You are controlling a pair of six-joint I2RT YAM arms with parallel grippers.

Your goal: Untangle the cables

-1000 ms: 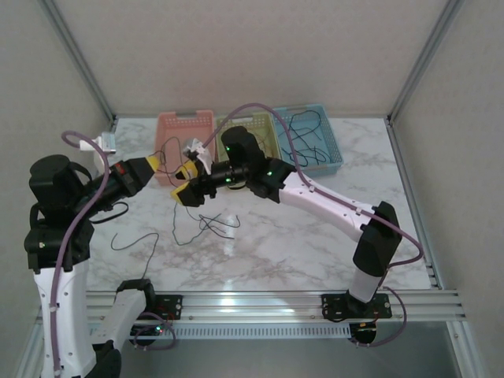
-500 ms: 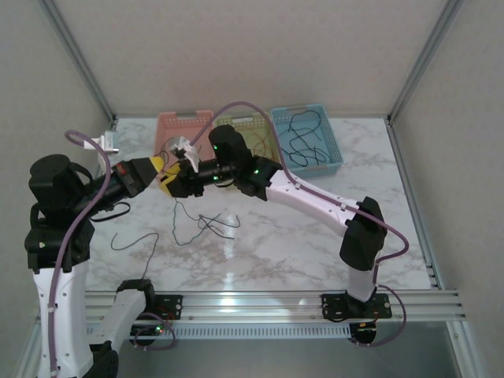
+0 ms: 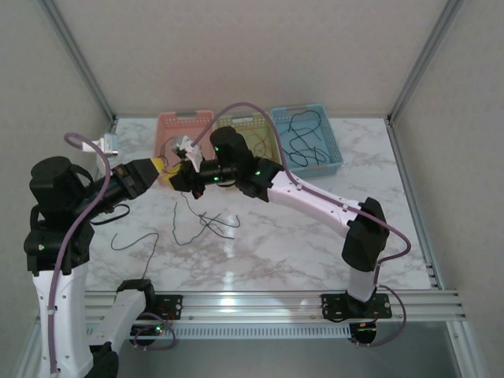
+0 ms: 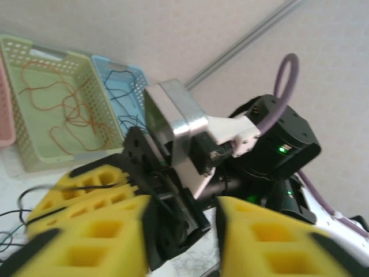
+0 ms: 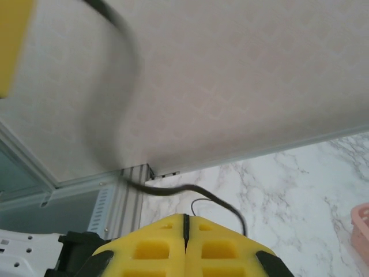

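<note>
The right end effector [image 5: 184, 224] is shut tight, with its 2 yellow fingers pressed together. It pinches a black cable [image 5: 190, 189]. The left end effector [image 4: 181, 228] is just beside it. Its 2 yellow fingers are apart and hold nothing, and the black body of the right one sits in the gap. Both are up in the air in front of the pink basket [image 3: 185, 117].

The black cable is thin like a hair and curly. It hangs from the right end effector down to the surface [image 3: 315, 252], so its long way runs mostly up and down. At the bottom it meets the other cables [image 3: 211, 225], a loose, messy bunch of thin wires lying flat on the white marble.

At the back stand 3 plastic baskets with little holes. The green basket [image 4: 43, 164] has orange wires [image 4: 63, 109] in it. The blue basket [image 3: 334, 142] has black wires [image 3: 303, 138]. From the left wrist, a silver camera block [image 4: 176, 124] hides part of the blue basket.
</note>
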